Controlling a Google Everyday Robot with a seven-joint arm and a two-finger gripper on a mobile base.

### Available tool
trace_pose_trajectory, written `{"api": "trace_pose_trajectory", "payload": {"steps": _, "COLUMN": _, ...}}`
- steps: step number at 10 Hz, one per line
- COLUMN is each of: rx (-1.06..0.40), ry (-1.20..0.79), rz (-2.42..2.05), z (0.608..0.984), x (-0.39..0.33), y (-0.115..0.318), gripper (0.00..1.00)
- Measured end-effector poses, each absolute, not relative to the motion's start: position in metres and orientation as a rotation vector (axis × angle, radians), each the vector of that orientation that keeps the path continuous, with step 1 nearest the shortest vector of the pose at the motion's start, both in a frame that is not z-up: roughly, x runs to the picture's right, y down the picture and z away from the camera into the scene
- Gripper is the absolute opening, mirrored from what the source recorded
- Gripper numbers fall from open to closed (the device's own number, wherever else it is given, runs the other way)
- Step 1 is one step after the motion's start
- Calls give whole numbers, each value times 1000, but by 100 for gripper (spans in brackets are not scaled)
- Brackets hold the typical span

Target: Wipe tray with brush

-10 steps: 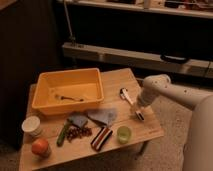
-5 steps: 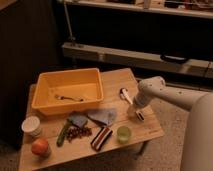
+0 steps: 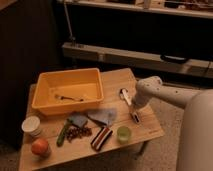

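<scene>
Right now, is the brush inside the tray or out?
Out. The brush lies on the table beside the tray, with the gripper over it.

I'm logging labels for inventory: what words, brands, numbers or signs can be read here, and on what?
None can be read.
The tray, white cup and striped block show no legible marking.
The gripper, over the brush at the right of the table, shows no lettering either.

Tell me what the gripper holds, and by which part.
It cannot be told: the gripper sits over the middle of the brush, which lies on the table right of the tray.
</scene>
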State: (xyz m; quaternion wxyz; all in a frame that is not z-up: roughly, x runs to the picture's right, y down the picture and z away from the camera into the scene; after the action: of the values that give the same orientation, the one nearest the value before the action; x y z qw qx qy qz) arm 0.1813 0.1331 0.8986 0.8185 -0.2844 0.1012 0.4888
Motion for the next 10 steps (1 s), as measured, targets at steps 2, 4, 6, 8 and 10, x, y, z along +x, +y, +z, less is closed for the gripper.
{"api": "trace_pose_trajectory", "payload": {"steps": 2, "rx": -606, "ry": 227, "rz": 1036, "z": 899, "x": 181, "y": 134, "gripper": 1}}
{"api": "trace_pose_trajectory", "payload": {"steps": 4, "rx": -607, "ry": 229, "rz": 1033, "z": 897, "x": 183, "y": 133, "gripper": 17}}
{"api": "trace_pose_trajectory", "payload": {"steps": 6, "rx": -594, "ry": 261, "rz": 1039, "z": 899, "x": 183, "y": 136, "gripper": 33}}
{"api": "trace_pose_trajectory", "payload": {"steps": 8, "rx": -595, "ry": 261, "rz": 1038, "z": 897, "x": 183, "y": 135, "gripper": 51}}
{"api": "trace_pose_trajectory", "payload": {"steps": 10, "rx": -595, "ry": 265, "rz": 1042, "z": 896, "x": 184, "y": 137, "gripper": 67}}
